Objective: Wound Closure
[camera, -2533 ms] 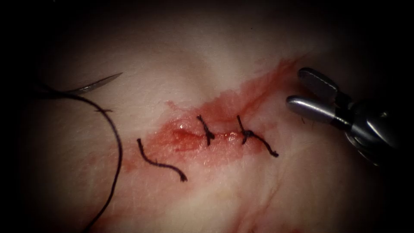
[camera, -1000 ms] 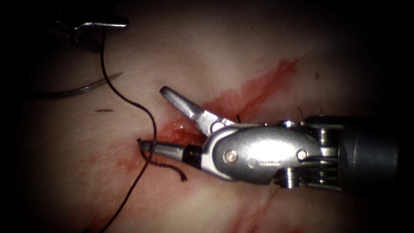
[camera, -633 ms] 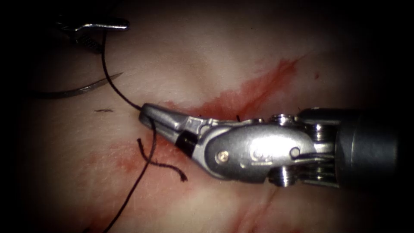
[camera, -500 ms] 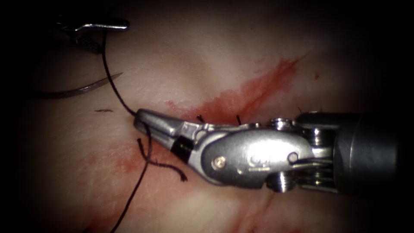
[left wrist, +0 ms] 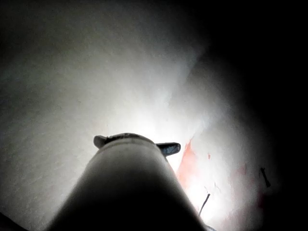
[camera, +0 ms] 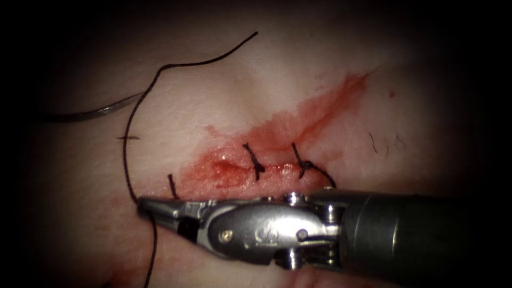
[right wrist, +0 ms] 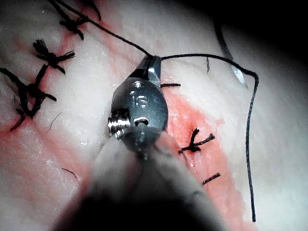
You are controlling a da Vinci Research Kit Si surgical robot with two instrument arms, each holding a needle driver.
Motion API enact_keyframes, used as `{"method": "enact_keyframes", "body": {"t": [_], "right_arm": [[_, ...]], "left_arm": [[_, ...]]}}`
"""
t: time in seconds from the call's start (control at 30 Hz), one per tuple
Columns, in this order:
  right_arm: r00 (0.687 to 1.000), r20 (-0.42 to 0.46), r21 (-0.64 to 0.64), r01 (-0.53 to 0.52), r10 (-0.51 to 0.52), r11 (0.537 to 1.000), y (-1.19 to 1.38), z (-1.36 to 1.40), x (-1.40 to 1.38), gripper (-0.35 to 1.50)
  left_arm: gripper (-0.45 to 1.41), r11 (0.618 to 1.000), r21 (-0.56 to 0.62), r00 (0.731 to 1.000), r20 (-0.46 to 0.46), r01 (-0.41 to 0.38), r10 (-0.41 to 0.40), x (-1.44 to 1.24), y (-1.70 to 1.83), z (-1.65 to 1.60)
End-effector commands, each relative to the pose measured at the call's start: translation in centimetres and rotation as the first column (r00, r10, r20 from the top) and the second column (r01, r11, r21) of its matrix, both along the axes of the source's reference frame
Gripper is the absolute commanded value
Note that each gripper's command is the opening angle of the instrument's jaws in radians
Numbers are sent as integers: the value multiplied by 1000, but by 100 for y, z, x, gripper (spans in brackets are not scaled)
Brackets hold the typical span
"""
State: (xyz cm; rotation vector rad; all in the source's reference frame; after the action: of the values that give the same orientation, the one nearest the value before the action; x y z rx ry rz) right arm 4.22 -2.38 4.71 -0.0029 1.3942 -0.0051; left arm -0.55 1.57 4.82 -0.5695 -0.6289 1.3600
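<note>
Dark thread (camera: 127,160) clamped in right hand (camera: 146,205); curved needle (camera: 96,112) lies free on tissue (camera: 224,80)

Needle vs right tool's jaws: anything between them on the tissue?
Endoscope view: mostly bare tissue, crossed by the thread, which runs past the needle down to the right tool, shut on it. The needle lies free, left of the cut.

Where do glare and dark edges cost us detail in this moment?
Endoscope view: dark rim all round; glint on the right tool, jaws shut on the thread; needle lies on the tissue, left of the cut, half shadowed. Left wrist view: glare behind the left tool, hold unreadable.
</note>
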Motion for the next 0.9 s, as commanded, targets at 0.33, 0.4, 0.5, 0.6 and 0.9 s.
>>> {"method": "enact_keyframes", "body": {"t": [0.33, 0.4, 0.5, 0.6, 0.9], "right_arm": [[997, 6, 28, -80, 80, 996, 21, -43, -35, 130], [997, 20, 34, -80, 79, 996, 21, -51, -51, 131], [997, 60, 46, -58, 55, 997, 19, -64, -69, 133], [997, 71, 56, -36, 31, 998, 18, -76, -86, 133], [997, 57, 241, -70, 58, 968, 31, -95, -179, 120]], "left_arm": [[121, 985, -111, 991, -6, -133, 134, -74, -16, -16], [121, 981, -119, 988, -1, -151, 152, -88, -19, -26], [121, 972, -142, 982, 0, -185, 187, -105, -20, -43], [120, 935, -220, 959, -2, -278, 284, -121, -21, -60], [116, 704, -442, 808, -92, -556, 581, -183, -53, -55]]}}
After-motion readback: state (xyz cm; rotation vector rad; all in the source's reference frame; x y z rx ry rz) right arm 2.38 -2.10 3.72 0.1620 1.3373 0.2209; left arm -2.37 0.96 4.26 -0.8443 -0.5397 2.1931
